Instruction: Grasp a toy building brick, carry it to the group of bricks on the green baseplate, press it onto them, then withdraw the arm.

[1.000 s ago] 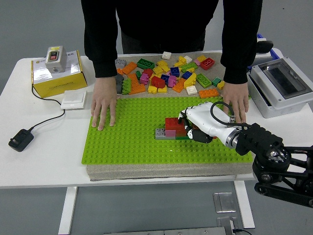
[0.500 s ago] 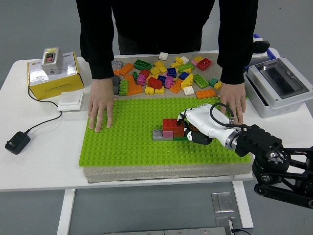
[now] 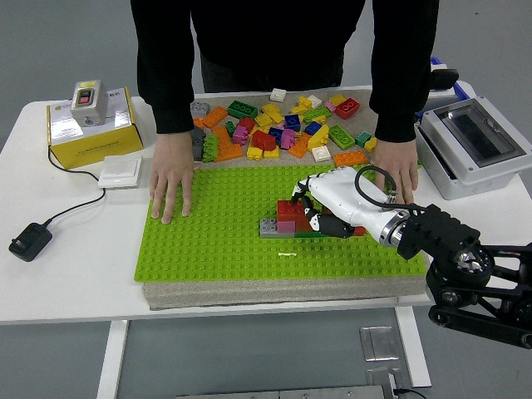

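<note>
The green baseplate (image 3: 208, 249) lies on a grey pad in the middle of the table. On it stands a small group of bricks (image 3: 278, 220): grey at the left, red on top, pink below. My right hand (image 3: 317, 213), white with black joints, reaches in from the lower right. It sits on the right end of the group with its fingers bent over the top of a red brick (image 3: 304, 221), which is in plain view left of the palm. A pile of loose bricks (image 3: 283, 125) lies beyond the baseplate's far edge. My left arm is out of view.
A person stands at the far side with one hand (image 3: 172, 179) flat on the baseplate's far left and the other hand (image 3: 399, 170) flat at its far right, just behind my hand. A yellow box (image 3: 87, 133), a black adapter (image 3: 29, 241) and a grey enclosure (image 3: 474, 145) flank the plate.
My right hand has shifted slightly up and left, further over the brick group. The person's hands stay flat on the plate. The view itself moved a little.
</note>
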`<action>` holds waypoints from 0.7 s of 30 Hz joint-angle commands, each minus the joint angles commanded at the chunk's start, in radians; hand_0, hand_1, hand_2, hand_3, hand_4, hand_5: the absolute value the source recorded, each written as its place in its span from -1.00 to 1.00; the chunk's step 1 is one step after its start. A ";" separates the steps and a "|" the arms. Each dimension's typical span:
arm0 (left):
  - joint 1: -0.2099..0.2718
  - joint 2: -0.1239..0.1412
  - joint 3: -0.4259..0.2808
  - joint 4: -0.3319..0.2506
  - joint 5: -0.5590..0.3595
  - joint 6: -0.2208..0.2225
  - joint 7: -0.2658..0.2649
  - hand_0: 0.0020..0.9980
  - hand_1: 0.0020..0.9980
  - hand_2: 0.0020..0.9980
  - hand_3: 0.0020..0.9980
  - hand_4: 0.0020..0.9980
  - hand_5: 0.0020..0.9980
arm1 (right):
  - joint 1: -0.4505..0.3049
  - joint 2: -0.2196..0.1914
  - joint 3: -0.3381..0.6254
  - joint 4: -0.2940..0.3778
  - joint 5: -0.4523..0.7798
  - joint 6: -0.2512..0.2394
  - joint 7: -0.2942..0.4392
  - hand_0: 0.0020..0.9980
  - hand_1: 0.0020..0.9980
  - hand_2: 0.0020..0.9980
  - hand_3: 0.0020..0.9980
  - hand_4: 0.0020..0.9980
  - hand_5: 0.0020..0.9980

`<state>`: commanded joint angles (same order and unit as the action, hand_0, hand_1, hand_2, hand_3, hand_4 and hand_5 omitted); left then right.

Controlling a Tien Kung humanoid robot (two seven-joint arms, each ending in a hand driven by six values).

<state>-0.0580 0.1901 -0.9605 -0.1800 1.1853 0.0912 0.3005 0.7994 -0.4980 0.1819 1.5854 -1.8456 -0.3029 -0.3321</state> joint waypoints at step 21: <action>-0.011 0.003 -0.007 0.000 0.011 -0.001 0.002 0.22 0.20 -0.13 0.18 -0.66 0.23 | 0.030 0.048 -0.035 -0.041 0.100 0.011 0.032 -1.00 -0.79 0.29 0.26 -0.93 -0.43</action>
<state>-0.0687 0.1932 -0.9673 -0.1800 1.1962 0.0904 0.3025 0.8295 -0.4503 0.1468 1.5442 -1.7453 -0.2915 -0.3006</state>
